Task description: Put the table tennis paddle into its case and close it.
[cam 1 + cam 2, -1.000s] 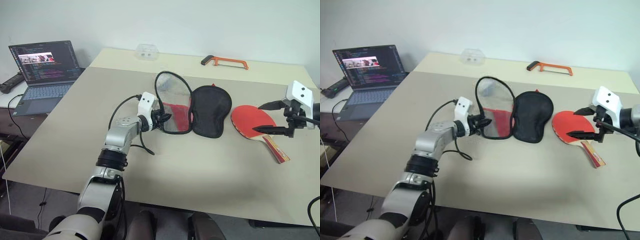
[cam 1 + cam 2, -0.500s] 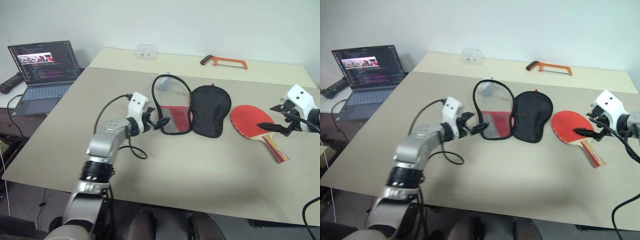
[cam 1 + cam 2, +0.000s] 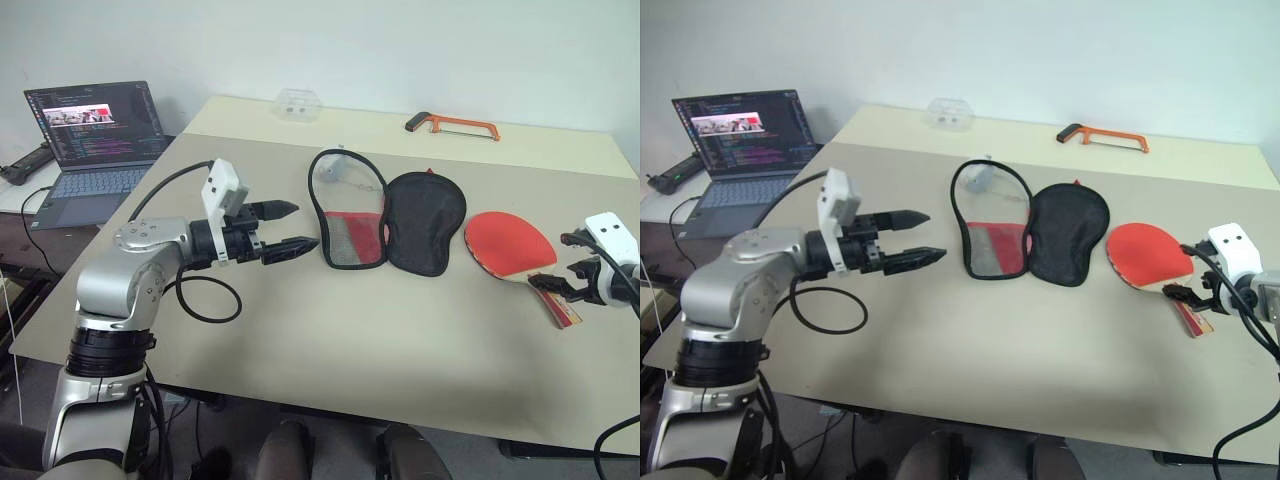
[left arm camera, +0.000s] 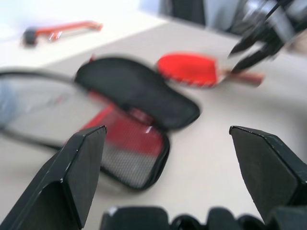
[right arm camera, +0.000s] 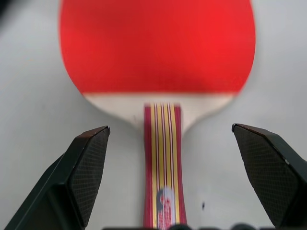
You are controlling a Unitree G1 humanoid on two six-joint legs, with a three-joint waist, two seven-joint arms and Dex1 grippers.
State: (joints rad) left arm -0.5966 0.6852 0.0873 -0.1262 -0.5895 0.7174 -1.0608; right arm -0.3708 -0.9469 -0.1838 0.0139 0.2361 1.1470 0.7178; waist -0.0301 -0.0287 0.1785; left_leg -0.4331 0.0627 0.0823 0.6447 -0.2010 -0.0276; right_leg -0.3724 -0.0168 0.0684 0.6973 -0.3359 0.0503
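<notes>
The case [image 3: 425, 222] lies unzipped and spread open at the table's middle, its black half on the right. Its mesh-and-red half [image 3: 345, 215] is on the left, ringed by the black zipper rim. My left gripper [image 3: 307, 225] hovers open just left of that rim, pointing at it and touching nothing. The table tennis paddle [image 3: 510, 243] lies flat to the right of the case, red blade up and striped handle [image 5: 163, 158] toward me. My right gripper [image 5: 170, 127] is open, one finger on each side of the handle, not closed on it.
An orange hacksaw [image 3: 450, 124] and a clear plastic box [image 3: 297, 103] lie at the table's far edge. An open laptop [image 3: 95, 135] stands on a side surface to the left. The table's right edge is close to the right arm.
My left gripper opened and drew back from the case rim, leftward and up. My right gripper tipped downward and sank from above the blade to straddle the paddle's handle.
</notes>
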